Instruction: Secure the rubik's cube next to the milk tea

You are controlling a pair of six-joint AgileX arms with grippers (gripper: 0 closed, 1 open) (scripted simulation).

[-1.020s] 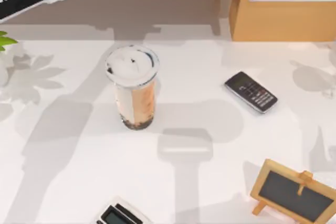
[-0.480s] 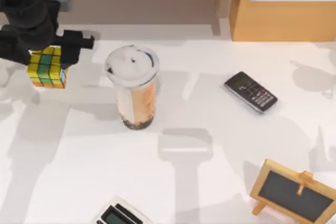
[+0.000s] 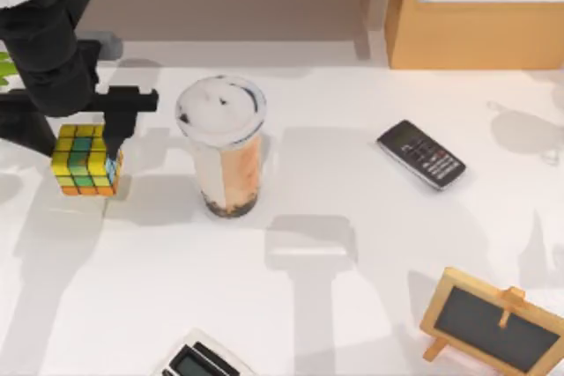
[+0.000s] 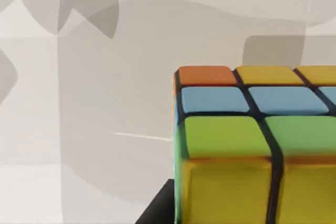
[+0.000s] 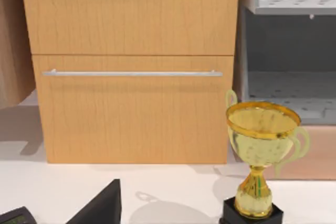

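Left arm comes in from the 11 o'clock corner of the top view, black links angled down toward the table's left side. Left gripper sits at roughly 9 o'clock, pointing down, fingers clamped on the rubik's cube; one black finger runs along the cube's right flank. Left wrist view: cube close up against the camera.

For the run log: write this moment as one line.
left hand: shut on cube, left of milk tea | cube: apart from cup, low over table | right arm: parked | phone, chalkboard: untouched
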